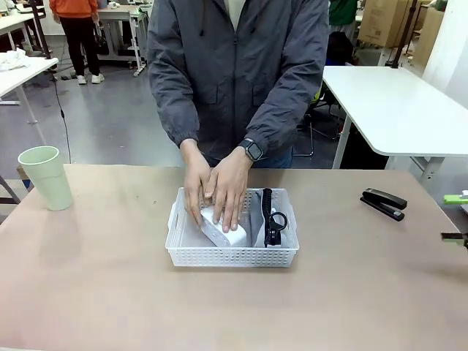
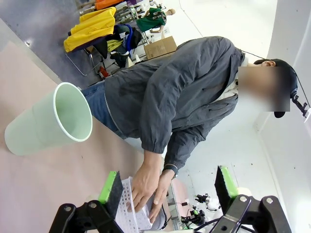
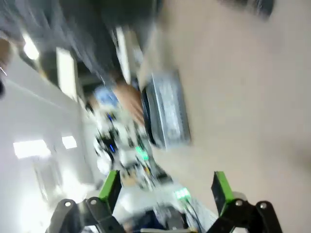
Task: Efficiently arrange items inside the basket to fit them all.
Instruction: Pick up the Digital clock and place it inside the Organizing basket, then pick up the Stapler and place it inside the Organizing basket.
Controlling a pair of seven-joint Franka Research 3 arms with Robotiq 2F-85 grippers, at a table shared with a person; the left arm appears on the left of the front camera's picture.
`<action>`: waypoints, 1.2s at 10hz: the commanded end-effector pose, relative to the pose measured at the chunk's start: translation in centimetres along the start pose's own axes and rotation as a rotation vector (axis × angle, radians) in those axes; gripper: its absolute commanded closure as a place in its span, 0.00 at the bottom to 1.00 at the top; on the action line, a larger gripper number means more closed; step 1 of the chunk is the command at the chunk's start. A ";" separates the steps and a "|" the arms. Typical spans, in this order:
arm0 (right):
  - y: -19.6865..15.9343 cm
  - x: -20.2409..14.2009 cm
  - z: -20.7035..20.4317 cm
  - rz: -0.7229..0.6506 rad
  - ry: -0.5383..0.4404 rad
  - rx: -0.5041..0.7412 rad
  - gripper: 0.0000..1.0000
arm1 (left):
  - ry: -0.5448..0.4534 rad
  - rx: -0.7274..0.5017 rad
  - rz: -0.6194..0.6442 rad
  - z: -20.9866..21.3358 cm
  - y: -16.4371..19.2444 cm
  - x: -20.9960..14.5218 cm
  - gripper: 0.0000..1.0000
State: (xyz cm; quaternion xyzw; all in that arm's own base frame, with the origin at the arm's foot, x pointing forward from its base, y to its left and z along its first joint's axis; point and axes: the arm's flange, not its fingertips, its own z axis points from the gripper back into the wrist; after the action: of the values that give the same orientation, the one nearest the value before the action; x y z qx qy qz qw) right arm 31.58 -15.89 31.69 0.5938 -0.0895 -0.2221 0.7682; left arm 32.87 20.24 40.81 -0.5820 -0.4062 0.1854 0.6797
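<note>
Basket [image 1: 232, 256] sits mid-table with both of the person's hands in it. The watch hand [image 1: 234, 190] and the bare-wrist hand [image 1: 194, 186] lie flat on the white box [image 1: 223, 234], pressing it into the basket's left half. The strap [image 1: 268, 210] runs along the basket's right half. I cannot pick out the block inside the basket. The cup [image 1: 45, 175] stands upright outside, well to the basket's left, so the packing looks part done.

The left gripper [image 2: 167, 177] hangs well apart from the basket on the cup's side, its fingers spread wide with nothing gripped between them. The right gripper [image 3: 165, 179] is also well apart from the basket, fingers wide and empty. Its view is smeared but still shows the basket and the person's arm and hand.

To do this step well, the box should go down flat and tight against the basket's left wall, with the strap folded over it rather than taking a lane of its own. That would leave the basket's right end free for the cup, which is tall and rigid. Both arms should probably keep off the basket while hands are inside. The left gripper is the likelier one to fetch the cup, gripping its wall below the rim and keeping it upright.
</note>
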 end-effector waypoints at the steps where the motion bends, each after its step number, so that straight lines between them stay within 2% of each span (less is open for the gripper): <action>1: 2.1 -1.2 -1.3 0.051 0.128 -0.076 0.00 | -0.005 -0.019 -0.012 0.0 -0.1 -0.1 0.00; 12: 2.1 -1.2 -1.3 0.051 0.128 -0.076 0.00 | -0.005 -0.019 -0.012 0.0 -0.1 -0.1 0.00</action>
State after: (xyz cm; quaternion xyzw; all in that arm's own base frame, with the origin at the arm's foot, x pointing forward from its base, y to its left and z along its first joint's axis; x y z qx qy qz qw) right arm 31.75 -13.81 32.96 0.5733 -0.0558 -0.1623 0.8011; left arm 32.88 20.24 40.81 -0.5820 -0.4061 0.1853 0.6797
